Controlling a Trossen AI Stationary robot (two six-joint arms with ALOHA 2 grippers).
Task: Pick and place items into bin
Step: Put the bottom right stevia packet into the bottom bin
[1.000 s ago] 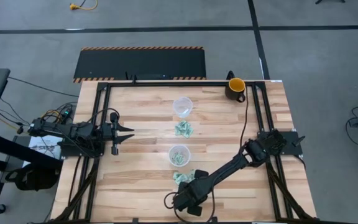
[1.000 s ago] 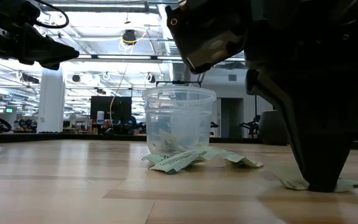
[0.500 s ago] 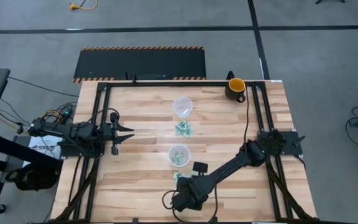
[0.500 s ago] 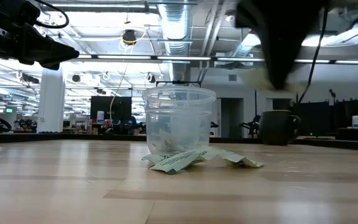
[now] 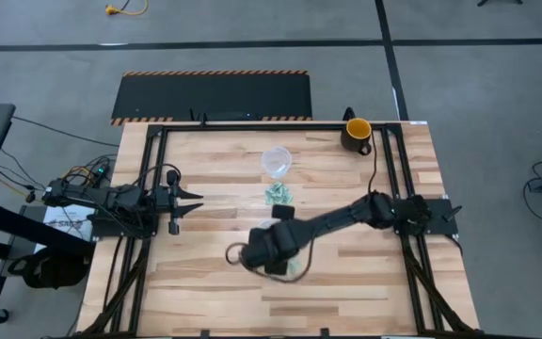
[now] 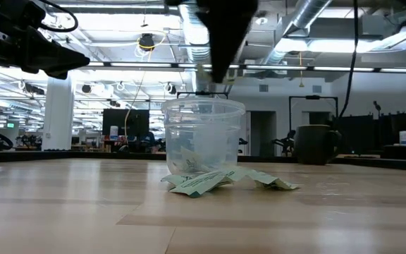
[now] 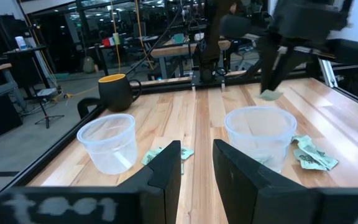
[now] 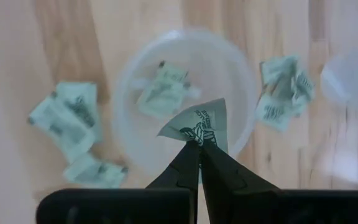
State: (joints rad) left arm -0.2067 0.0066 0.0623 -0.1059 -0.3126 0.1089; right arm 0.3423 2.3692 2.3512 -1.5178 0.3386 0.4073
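**Inspector:** Presently, the right pincer (image 8: 199,144) hangs above the near clear cup (image 8: 185,99), its jaws closed on one corner of a pale green packet (image 8: 199,123). That packet sits over the cup's mouth, not yet released.

**Assessor:** And the remaining items?

**Inspector:** One packet (image 8: 163,87) already lies inside the cup. Loose packets (image 8: 70,121) lie on the worktop (image 5: 205,282) on both sides of it, and a small pile (image 5: 278,194) lies between the two cups. The far cup (image 5: 276,161) stands near the yellow-and-dark mug (image 5: 356,133).

**Assessor:** Handling properties?

**Inspector:** In the inspector's judgement, the packets are very light, thin and limp, with a slightly slick skin. An edge or corner pinch suits them; a flat one may need lifting off the wood first. A packet could also cling to a jaw on release.

**Assessor:** The other arm?

**Inspector:** The left pincer (image 5: 184,200) waits at the worktop's left side, jaws parted, holding nothing.
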